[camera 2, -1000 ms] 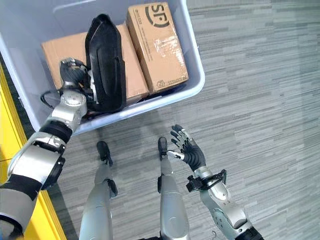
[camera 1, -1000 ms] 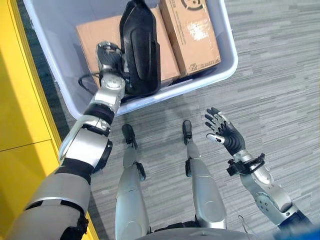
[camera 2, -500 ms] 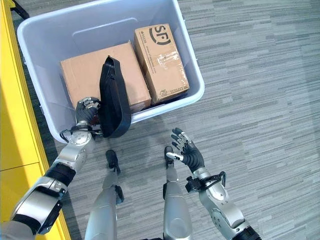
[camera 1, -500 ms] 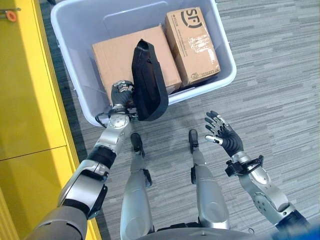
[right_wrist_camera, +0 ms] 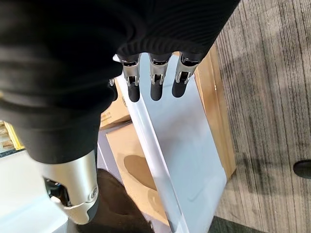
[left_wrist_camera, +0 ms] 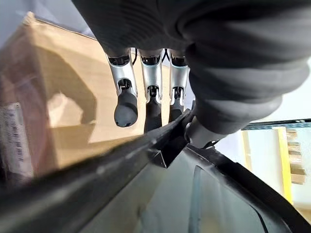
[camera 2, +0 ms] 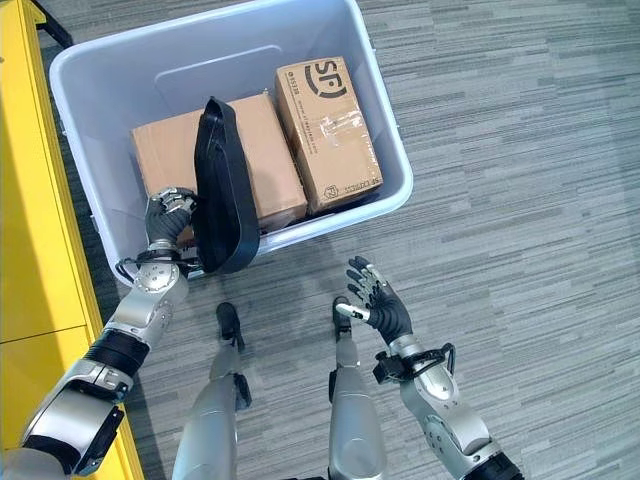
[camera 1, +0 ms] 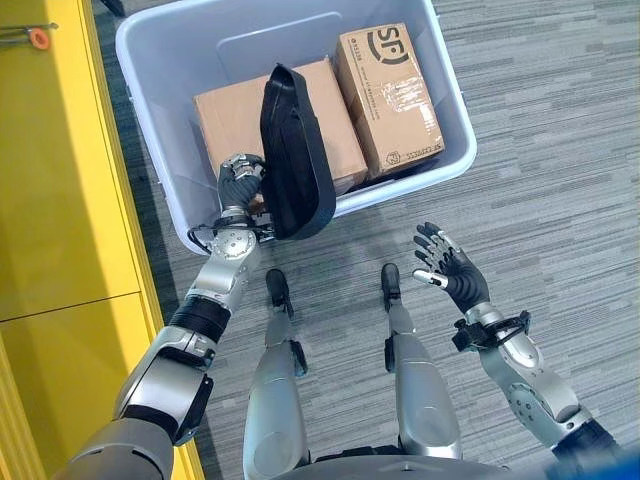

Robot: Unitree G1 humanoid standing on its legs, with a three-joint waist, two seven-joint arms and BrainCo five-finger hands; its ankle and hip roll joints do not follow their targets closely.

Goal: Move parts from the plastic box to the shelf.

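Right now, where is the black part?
In the left eye view, the black part stands upright in the left hand, over the plastic box's near wall, against the larger cardboard box.

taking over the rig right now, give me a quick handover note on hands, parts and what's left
Left hand: shut on the black part, held upright at the near wall of the plastic box.
Right hand: open, holds nothing, hangs over the floor short of the box.
Parts: two cardboard boxes lie inside the plastic box, the large box beside the black part and the small box to its right.
Done: black part gripped.
Left: carry it to the shelf, then both boxes. The yellow unit stands to the robot's left.
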